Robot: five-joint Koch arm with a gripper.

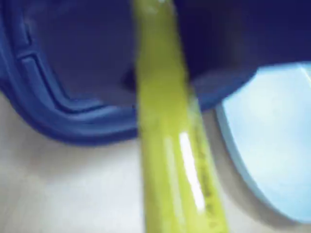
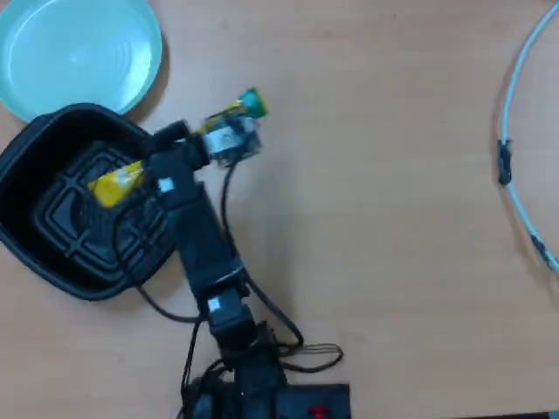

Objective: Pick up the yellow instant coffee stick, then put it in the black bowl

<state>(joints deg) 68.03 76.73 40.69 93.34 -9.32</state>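
Note:
The yellow instant coffee stick [image 2: 118, 182] lies slanted above the black bowl's [image 2: 31, 214] right rim. Its yellow end hangs over the bowl's gridded floor and its green tip [image 2: 252, 102] sticks out beyond the rim over the table. My gripper [image 2: 164, 150] is shut on the stick near its middle, above the rim. In the blurred wrist view the stick [image 1: 167, 145] runs from top centre to the bottom edge, crossing the bowl's dark rim [image 1: 73, 121]. The fingers themselves do not show clearly there.
A round light-blue plate [image 2: 79, 52] sits touching the bowl's far side, and it fills the right of the wrist view [image 1: 272, 141]. A thin white cable [image 2: 515, 131] curves along the table's right edge. The arm's base and wires [image 2: 253, 375] are at the bottom.

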